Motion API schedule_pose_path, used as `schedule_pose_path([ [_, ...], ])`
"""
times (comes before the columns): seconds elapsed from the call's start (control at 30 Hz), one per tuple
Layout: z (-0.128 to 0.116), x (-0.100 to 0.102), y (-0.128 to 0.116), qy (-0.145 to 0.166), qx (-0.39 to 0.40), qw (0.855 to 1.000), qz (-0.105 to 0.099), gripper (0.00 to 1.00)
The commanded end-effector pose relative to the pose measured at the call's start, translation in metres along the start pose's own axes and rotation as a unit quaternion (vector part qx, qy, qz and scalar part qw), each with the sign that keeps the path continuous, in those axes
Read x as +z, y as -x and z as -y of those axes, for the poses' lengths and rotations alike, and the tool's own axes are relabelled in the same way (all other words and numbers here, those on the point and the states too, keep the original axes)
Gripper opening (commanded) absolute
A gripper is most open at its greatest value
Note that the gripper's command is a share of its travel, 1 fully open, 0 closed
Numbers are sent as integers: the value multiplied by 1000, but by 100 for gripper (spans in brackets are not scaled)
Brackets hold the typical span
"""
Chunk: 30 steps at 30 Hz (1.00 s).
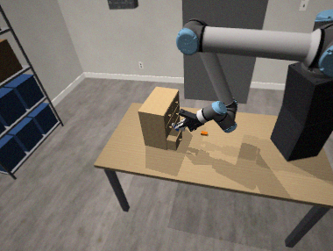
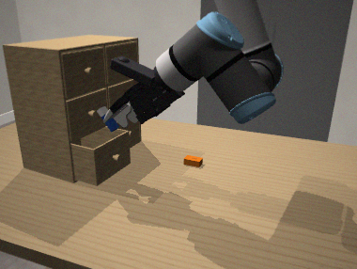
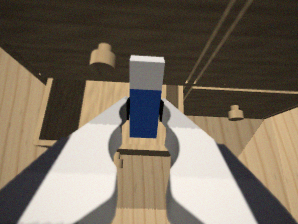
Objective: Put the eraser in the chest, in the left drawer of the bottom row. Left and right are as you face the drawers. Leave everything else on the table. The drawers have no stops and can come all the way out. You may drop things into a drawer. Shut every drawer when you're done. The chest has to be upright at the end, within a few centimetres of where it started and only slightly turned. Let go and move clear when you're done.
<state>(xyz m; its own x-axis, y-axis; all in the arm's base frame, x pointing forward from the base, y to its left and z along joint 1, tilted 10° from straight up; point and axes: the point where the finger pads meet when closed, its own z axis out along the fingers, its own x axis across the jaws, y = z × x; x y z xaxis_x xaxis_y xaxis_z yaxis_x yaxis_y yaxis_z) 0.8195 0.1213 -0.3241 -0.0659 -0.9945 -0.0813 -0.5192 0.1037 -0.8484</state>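
Observation:
The wooden chest (image 1: 159, 118) stands upright on the table, also seen in the exterior view (image 2: 70, 99). Its bottom-left drawer (image 2: 100, 155) is pulled out and open. My gripper (image 2: 113, 118) is shut on the blue and white eraser (image 2: 111, 121) and holds it just above the open drawer, close to the chest front. In the wrist view the eraser (image 3: 146, 95) sits between my fingertips, with the open drawer (image 3: 105, 112) below it. The gripper also shows in the top view (image 1: 178, 125).
A small orange block (image 2: 193, 161) lies on the table right of the chest, also seen in the top view (image 1: 203, 132). The other drawers look shut. A shelf with blue bins (image 1: 19, 114) stands left of the table. The robot's dark base (image 1: 307, 110) is at the right.

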Motion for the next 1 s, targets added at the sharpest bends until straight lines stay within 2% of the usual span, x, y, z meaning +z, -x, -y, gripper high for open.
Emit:
schedule_pose_path([
  [0.0, 4, 1, 1, -2, 0, 1000, 0, 11],
  [0.97, 5, 1, 1, -2, 0, 1000, 0, 11],
])
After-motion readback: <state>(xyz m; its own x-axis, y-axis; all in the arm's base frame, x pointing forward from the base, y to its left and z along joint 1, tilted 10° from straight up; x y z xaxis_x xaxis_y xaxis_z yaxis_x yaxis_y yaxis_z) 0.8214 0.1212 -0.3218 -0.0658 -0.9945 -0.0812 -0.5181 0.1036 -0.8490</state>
